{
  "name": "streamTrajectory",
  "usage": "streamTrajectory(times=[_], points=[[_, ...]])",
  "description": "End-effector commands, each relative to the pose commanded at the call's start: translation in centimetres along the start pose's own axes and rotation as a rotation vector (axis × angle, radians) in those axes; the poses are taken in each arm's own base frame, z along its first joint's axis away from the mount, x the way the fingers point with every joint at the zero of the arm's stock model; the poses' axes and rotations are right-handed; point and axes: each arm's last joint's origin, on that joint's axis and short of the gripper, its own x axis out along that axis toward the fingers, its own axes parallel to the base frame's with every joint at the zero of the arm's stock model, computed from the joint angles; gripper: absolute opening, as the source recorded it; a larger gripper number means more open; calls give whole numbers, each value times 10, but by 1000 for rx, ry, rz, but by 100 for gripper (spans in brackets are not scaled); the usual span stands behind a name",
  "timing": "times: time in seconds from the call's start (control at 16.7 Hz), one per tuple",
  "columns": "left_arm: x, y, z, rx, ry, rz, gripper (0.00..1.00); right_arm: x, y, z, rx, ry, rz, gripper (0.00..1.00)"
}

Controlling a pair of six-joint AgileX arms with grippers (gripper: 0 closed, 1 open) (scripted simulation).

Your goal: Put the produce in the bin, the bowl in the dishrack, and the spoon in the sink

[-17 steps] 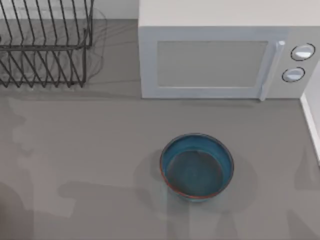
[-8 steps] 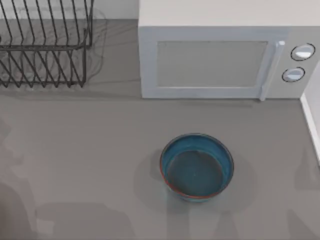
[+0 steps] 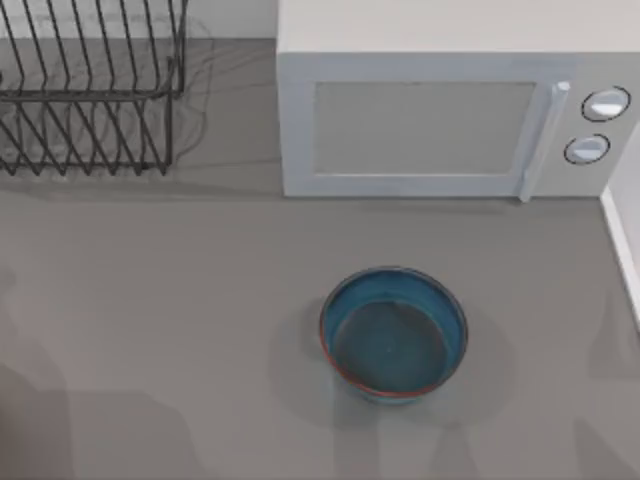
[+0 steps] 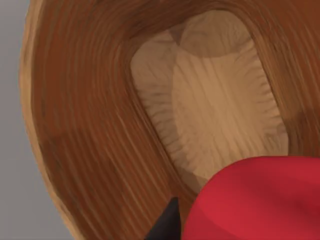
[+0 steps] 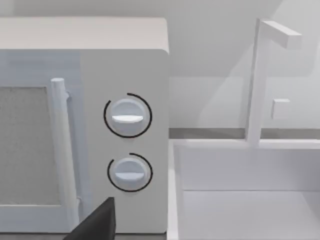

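Note:
The teal bowl (image 3: pixel 393 333) with its reddish rim stands upright on the grey counter, right of centre, with nothing in it. At the back left stands the dark wire dishrack (image 3: pixel 90 90). In the left wrist view the red produce (image 4: pixel 260 200) hangs close to the camera over a brown wooden bin (image 4: pixel 90 125). One dark fingertip (image 4: pixel 167 224) of my left gripper lies against the produce. A dark fingertip (image 5: pixel 97 222) of the right gripper shows before the microwave and the white sink (image 5: pixel 240 210). The spoon is out of view.
A white microwave (image 3: pixel 440 120) with two knobs fills the back of the counter. The sink's white rim (image 3: pixel 625 240) runs along the right edge, and a white faucet (image 5: pixel 260 75) rises behind the basin. Open counter surrounds the bowl.
The arm shadows on the counter at the lower left have shifted and drawn back toward the left. The bowl, the dishrack and the microwave have not moved.

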Motion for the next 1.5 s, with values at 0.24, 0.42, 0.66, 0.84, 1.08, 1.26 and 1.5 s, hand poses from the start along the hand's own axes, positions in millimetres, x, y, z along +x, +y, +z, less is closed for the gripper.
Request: streamTrajectory(times=[0.24,0.42,0.66,0.84,1.08,1.26,1.5], points=[[12,0,-2,-1,0,0,0,0,0,0,0,0,0,100],[12,0,-2,-1,0,0,8,0,0,0,0,0,0,100],[12,0,-2,-1,0,0,38,0,0,0,0,0,0,100],[12,0,-2,-1,0,0,60,0,0,0,0,0,0,100],[12,0,-2,-1,0,0,90,0,0,0,0,0,0,100],[12,0,-2,-1,0,0,100,0,0,0,0,0,0,100],[12,0,-2,-1,0,0,100,0,0,0,0,0,0,100]])
